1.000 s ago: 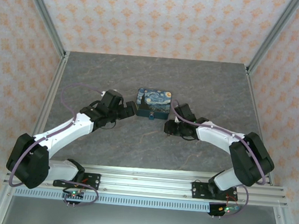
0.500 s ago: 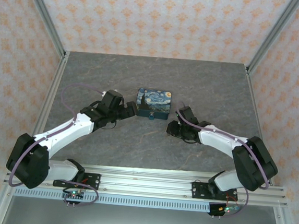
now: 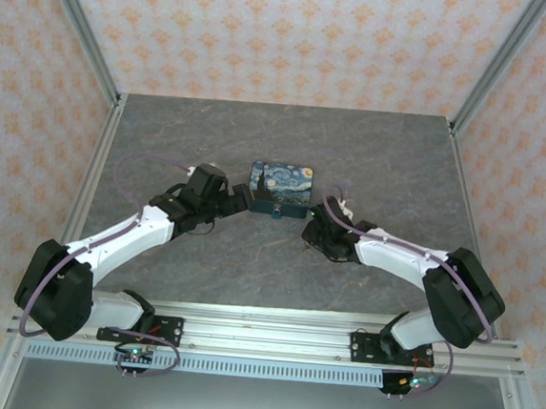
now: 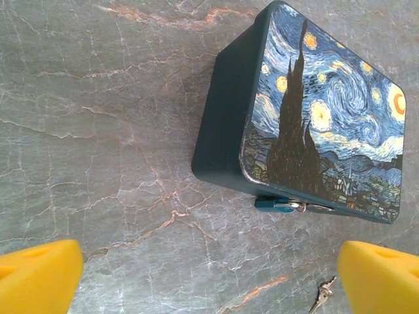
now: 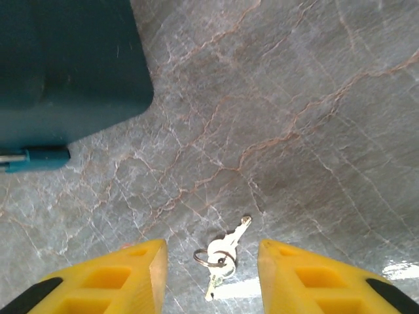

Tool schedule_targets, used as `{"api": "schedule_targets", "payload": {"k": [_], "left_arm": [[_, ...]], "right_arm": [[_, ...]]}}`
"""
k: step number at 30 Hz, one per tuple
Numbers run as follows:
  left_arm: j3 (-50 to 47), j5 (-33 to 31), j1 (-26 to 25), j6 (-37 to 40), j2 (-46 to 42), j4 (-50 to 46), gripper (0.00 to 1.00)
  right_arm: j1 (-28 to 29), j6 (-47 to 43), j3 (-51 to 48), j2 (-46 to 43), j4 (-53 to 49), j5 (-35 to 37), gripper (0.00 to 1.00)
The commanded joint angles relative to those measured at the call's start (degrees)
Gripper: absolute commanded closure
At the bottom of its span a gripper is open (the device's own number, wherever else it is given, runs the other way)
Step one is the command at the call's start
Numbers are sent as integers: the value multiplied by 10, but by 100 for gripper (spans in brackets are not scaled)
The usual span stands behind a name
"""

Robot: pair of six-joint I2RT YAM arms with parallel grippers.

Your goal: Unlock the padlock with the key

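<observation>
Now that the right arm has edged nearer the box [image 4: 229, 131], the right gripper [image 5: 209, 254] straddles the key [image 5: 221, 256], jaws parted, grasping nothing. The key, pale metal on a small ring, lies flat on the table [image 5: 314, 78]. The teal padlock [image 4: 272, 203] sits against the box's front. The left gripper [image 4: 208, 261] gapes wide, empty.

A tin box [image 3: 281, 189] printed with a swirling blue-and-yellow night sky lies flat, lid up, near the middle of the grey marbled tabletop [image 3: 211, 142], well apart from every edge. Its sides are dark teal. Orange-patterned walls [image 3: 288, 34] stand behind the far and side edges, with metal posts [image 3: 78, 27] rising from the far corners. A metal rail [image 3: 263, 323] runs along the near edge.
</observation>
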Motion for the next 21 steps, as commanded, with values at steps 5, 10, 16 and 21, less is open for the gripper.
{"api": "schedule_targets", "payload": {"k": [5,10,16,21], "left_arm": [[0,10,-5,-9,1,27,0],[3,16,-5,-8,6,31,0],[8,22,-5,-5,7,31,0],[8,24,-5,-4,6,33,0]], "right_arm": [[7,60,37,22,-64,50,58],[17,63,71,59,-82,49,58],[29,67,96,99,-96,47,58],[34,73,101,119,-101,48,58]]}}
